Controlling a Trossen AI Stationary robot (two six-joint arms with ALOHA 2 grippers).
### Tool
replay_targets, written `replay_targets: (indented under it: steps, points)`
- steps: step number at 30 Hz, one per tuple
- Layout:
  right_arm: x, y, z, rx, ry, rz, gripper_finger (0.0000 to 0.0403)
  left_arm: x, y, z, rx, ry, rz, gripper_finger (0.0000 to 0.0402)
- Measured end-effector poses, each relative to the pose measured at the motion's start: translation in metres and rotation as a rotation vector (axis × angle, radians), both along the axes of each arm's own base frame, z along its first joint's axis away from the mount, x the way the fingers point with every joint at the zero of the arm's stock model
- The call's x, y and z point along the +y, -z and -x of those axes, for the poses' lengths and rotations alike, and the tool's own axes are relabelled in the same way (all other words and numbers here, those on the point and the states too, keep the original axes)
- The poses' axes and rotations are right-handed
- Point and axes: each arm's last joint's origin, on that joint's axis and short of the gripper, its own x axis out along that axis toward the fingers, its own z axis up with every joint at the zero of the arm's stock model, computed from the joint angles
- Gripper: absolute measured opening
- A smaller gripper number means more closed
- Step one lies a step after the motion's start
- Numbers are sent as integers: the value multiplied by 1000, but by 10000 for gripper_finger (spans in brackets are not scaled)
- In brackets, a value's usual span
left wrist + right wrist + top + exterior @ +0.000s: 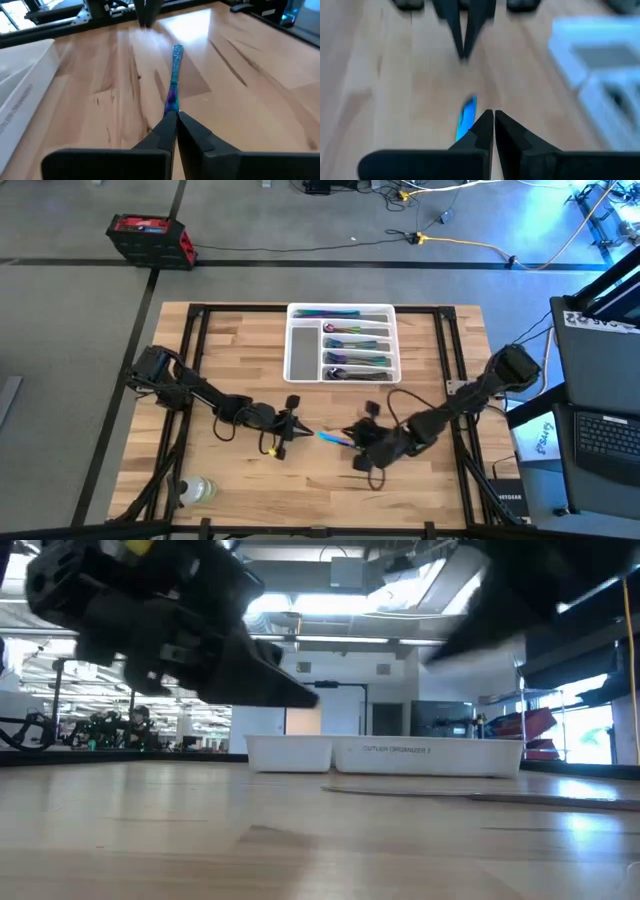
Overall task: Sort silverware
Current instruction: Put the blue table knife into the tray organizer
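A slim blue-purple piece of silverware (175, 80) lies on the wood near my left gripper (175, 116), which is shut on nothing at the table's near middle (300, 430). The piece (332, 438) points toward my right gripper (354, 440), which is shut with nothing between its fingers (493, 116). In the right wrist view the piece's blue end (467, 117) shows just beside those fingers; it lies below them, not touching them. More silverware (355, 345) lies in the compartments of the white tray (300, 355) at the far middle. My left gripper holds nothing between its two fingertips. The fingers point toward the piece, coming from the table's left and slanting slightly down. The piece lies beyond the fingertips, toward the table's right, flat on the wood.
A clear bottle (195, 490) lies near the table's near left corner. The tray (385, 753) stands across the far middle. Bare wood lies between the grippers and the tray. A laptop (605, 440) sits off the table's right edge.
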Motion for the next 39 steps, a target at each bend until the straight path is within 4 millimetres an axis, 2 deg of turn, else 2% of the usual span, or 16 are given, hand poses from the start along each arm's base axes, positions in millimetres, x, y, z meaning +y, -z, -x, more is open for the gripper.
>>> replay_targets:
  steps: [4,7,12,15,19,24,28,31,34,39]
  points:
    - [23,6,34,-117,-8,-110,3,-6,7,-18,3,14,-1,0]
    - [39,15,58,-178,-15,-119,8,-10,16,-31,16,22,-20,0]
    - [51,27,90,-232,14,-182,26,-13,21,-53,0,13,-22,0]
    - [51,35,102,-217,14,-226,57,-15,19,-61,-20,9,-20,0]
    - [50,47,119,-230,22,-242,122,-13,18,-64,-25,2,-16,0]
    - [44,63,129,-298,79,-180,227,-10,18,-65,-21,-7,-14,0]
    - [40,81,125,-274,120,-187,309,-8,18,-66,-23,-15,-12,0]
    - [42,93,118,-275,124,-192,352,-6,18,-66,-19,-21,-1,0]
    - [44,105,111,-283,113,-170,367,-6,18,-66,-19,-24,6,0]
    - [44,126,107,-298,126,-131,353,-6,20,-65,10,-31,20,0]
